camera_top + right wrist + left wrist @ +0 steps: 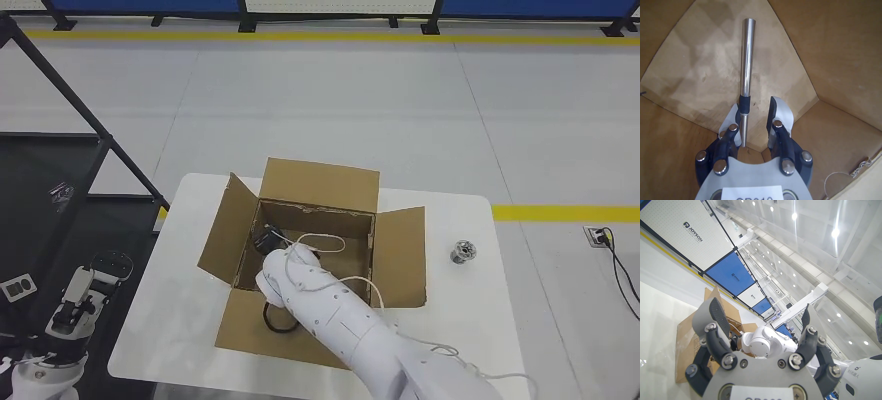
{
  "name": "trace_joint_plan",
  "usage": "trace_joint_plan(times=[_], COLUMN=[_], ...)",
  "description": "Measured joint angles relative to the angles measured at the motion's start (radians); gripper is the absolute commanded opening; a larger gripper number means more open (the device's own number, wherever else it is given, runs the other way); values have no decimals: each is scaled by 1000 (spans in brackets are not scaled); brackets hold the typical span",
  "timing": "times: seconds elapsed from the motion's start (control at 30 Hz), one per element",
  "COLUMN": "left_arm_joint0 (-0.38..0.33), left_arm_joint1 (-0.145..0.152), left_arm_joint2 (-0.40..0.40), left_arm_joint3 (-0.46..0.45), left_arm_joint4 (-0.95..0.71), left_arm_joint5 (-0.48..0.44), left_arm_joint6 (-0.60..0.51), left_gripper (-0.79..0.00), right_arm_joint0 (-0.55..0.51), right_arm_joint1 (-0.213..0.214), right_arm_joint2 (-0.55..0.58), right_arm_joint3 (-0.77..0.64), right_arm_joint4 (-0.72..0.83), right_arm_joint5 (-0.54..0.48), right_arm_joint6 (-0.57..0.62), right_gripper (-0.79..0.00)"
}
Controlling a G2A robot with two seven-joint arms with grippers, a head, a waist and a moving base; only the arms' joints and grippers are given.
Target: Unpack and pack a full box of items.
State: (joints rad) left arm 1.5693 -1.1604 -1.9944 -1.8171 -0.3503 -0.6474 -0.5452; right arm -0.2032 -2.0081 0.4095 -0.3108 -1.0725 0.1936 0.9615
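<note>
On the white table (470,330) the cardboard box (318,185) stands with its flaps open, and we judge the step in hand to be lifting the rod out of it. The right gripper (755,104) is down inside, jaws about half open and holding nothing. The steel rod (747,56) lies on the box floor between the fingers, its black band against one finger while the other stands apart.

To do this well, we would centre on that band (it probably slips less than polished steel), close squarely, then lift straight up between the walls.

The left gripper (761,304) hangs beside the table, jaws wide open and empty.

The top view gives us the box's place and a small metal part (462,251) on the table beside it, though the arm covers the box floor there. The right wrist view gives us the rod and the fingers about it.
</note>
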Motion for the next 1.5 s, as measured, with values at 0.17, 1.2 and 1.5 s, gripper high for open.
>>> trace_joint_plan(times=[0.17,1.2,1.5], left_arm_joint0=[0,0,0], left_arm_joint1=[0,0,0], left_arm_joint2=[0,0,0], left_arm_joint3=[0,0,0], left_arm_joint4=[0,0,0], left_arm_joint5=[0,0,0], left_arm_joint6=[0,0,0], left_gripper=[0,0,0], right_arm_joint0=[20,-877,-736], right_arm_joint1=[7,456,468], right_arm_joint2=[26,973,1216], right_arm_joint3=[-14,-1884,-1554], right_arm_joint4=[37,-446,-499], right_arm_joint5=[-32,-230,-5], right_arm_joint6=[-14,344,325], right_gripper=[-434,0,0])
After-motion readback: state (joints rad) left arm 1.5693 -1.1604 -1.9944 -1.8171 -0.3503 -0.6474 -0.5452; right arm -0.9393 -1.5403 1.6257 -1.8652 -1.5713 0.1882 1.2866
